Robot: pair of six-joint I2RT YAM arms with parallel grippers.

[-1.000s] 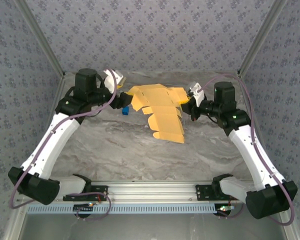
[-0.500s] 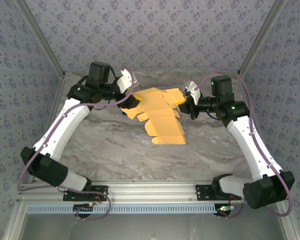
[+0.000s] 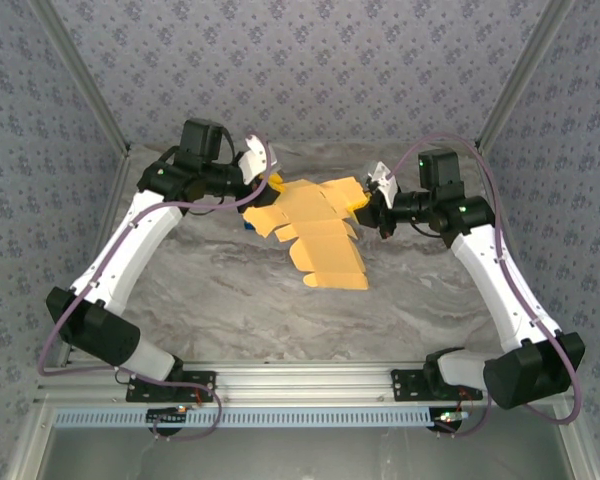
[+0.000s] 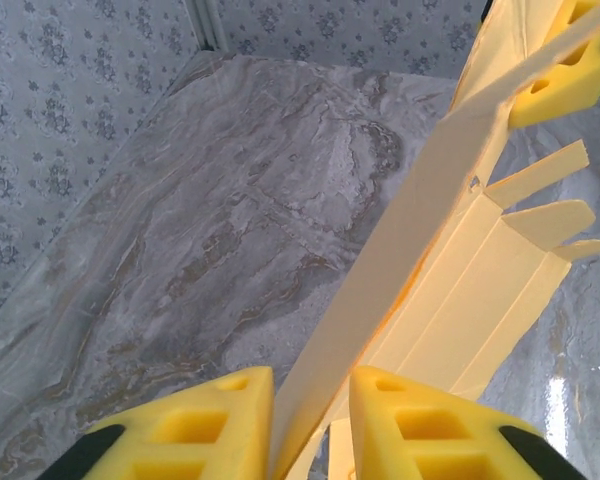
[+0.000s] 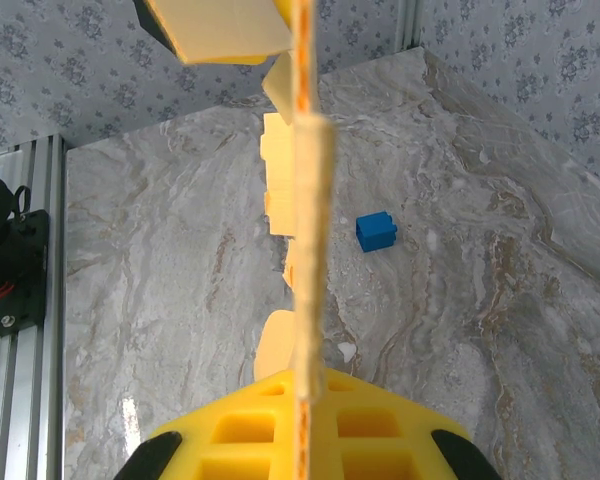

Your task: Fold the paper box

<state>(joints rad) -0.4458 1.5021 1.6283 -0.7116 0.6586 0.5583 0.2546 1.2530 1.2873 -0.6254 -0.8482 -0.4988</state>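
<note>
Paper box (image 3: 315, 230) unfolded, spanning between arms | right jaws clamped on one edge | left jaws astride opposite edge, we cannot tell if gripping

Small blue cube (image 5: 376, 231) on grey marbled tabletop (image 5: 180, 250), patterned walls (image 3: 310, 60) around.

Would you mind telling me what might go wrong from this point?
The right gripper pinches the paper box above the table; pulling against it may tear the thin card. Whether the left gripper grips firmly is unclear, so that end may drop toward the blue cube.
</note>
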